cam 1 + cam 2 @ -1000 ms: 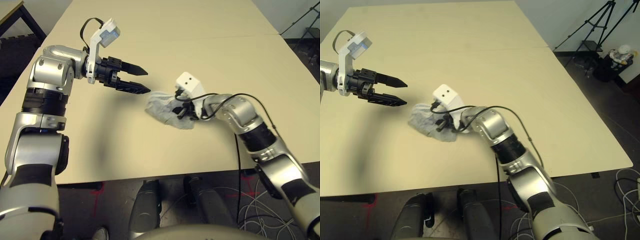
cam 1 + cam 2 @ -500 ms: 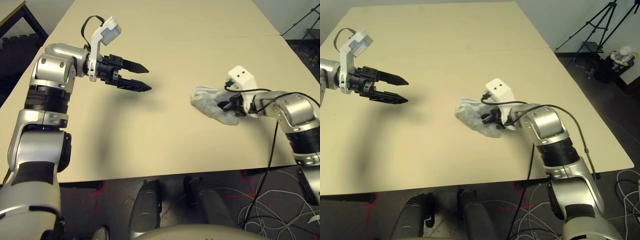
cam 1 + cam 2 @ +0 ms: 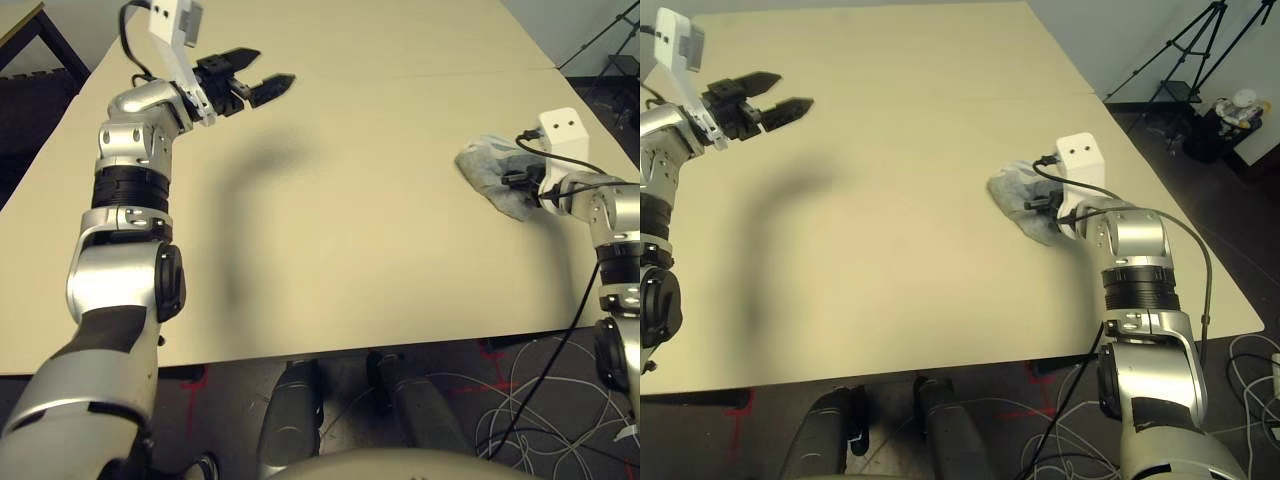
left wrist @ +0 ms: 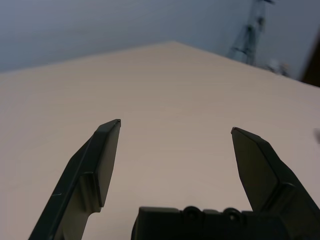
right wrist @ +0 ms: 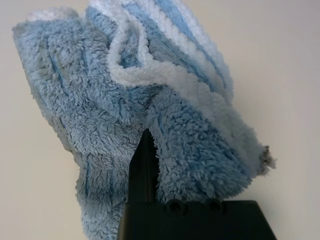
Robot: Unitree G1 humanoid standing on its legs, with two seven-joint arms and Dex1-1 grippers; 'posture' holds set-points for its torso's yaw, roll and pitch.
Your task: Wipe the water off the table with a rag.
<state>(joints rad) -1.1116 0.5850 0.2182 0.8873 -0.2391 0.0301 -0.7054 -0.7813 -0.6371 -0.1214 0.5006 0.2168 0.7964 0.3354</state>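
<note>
The light grey-blue fuzzy rag (image 3: 1012,190) lies bunched on the right part of the pale beige table (image 3: 330,230). My right gripper (image 3: 1042,206) is shut on the rag's near-right end and presses it to the tabletop. In the right wrist view the rag (image 5: 130,100) folds around one black finger (image 5: 144,165), and the other finger is buried in the cloth. My left gripper (image 3: 262,85) is open and empty, held high over the table's far left. Its two fingers stand wide apart in the left wrist view (image 4: 175,131). I cannot make out any orange-yellow water droplets.
A faint seam (image 3: 420,74) crosses the far part of the table. A smaller tabletop with a black frame (image 3: 22,28) stands off the far-left corner. A tripod (image 3: 1185,55) and small items stand on the floor at the right, with cables (image 3: 1240,370) near the front right.
My right gripper has dragged the rag across the table from the middle to the right. My left arm has lifted and swung its open gripper toward the far left.
</note>
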